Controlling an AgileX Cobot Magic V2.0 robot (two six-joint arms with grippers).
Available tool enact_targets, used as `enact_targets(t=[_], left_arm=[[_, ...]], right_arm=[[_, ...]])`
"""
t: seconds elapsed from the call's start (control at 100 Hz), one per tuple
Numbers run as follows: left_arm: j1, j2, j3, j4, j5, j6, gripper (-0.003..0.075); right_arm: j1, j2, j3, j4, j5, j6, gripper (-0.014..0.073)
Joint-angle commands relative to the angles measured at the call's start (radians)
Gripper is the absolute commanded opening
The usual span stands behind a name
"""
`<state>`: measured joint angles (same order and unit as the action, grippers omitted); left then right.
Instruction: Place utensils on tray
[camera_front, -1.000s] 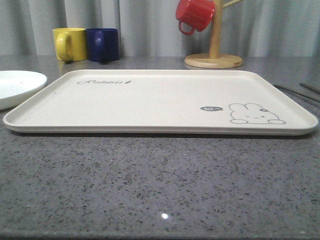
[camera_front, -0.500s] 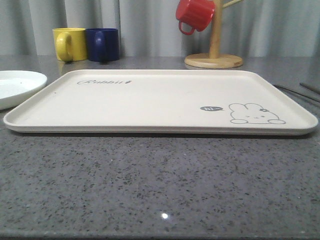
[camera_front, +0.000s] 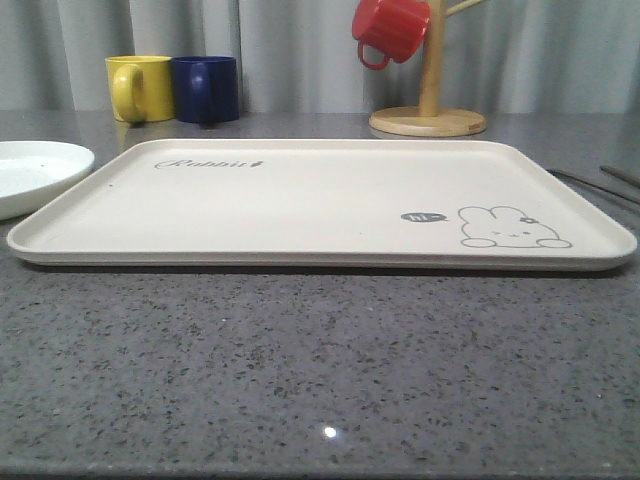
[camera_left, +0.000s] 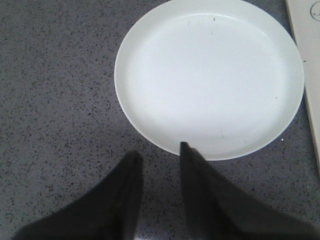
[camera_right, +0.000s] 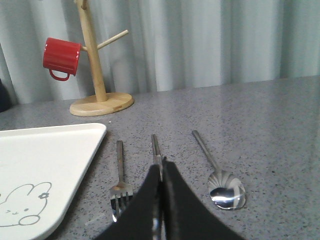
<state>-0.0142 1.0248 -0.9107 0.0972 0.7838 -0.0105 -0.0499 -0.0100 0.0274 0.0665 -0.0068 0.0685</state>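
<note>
- My right claw hangs low over the chopsticks, its dark fingers pressed together with hardly a slit between them. The slim metal runs in under the tips, but I cannot tell whether they grip it or only meet above it.
- The chopsticks lie on the counter between the fork and the spoon, all three parallel and apart, handles pointing away from me. That spacing looks meant to let each be lifted singly.
- They rest just beside the tray, off its right edge, so I judge the carry a short one.
- My left claw hovers with fingers parted and nothing between them, one tip over the rim of the round white plate, which sits close beside the tray's left edge.
- The tray is cream, matte, with a rounded raised rim and a grey bunny drawing; nothing lies on it.
- The cutlery is mirror-bright steel: thin, flat, likely slippery on speckled grey stone.
</note>
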Motion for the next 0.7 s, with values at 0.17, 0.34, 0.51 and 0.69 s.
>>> enact_targets(t=[0.17, 0.34, 0.51, 0.69], left_arm=[[0.001, 0.0, -0.037, 0.001, -0.06, -0.025, 0.0455], [0.011, 0.081, -0.08, 0.001, -0.069, -0.043, 0.0455], [0.075, 0.229, -0.187, -0.032, -0.035, -0.043, 0.0455], [0.124, 0.383, -0.28, -0.032, -0.001, -0.043, 0.0455]], right_arm=[[-0.004, -0.022, -0.018, -0.01, -0.084, -0.008, -0.0068], [-0.004, -0.022, -0.018, -0.01, -0.084, -0.008, -0.0068], [-0.004, -0.022, -0.018, -0.01, -0.084, -0.008, -0.0068], [-0.004, -0.022, -0.018, -0.01, -0.084, -0.008, -0.0068]])
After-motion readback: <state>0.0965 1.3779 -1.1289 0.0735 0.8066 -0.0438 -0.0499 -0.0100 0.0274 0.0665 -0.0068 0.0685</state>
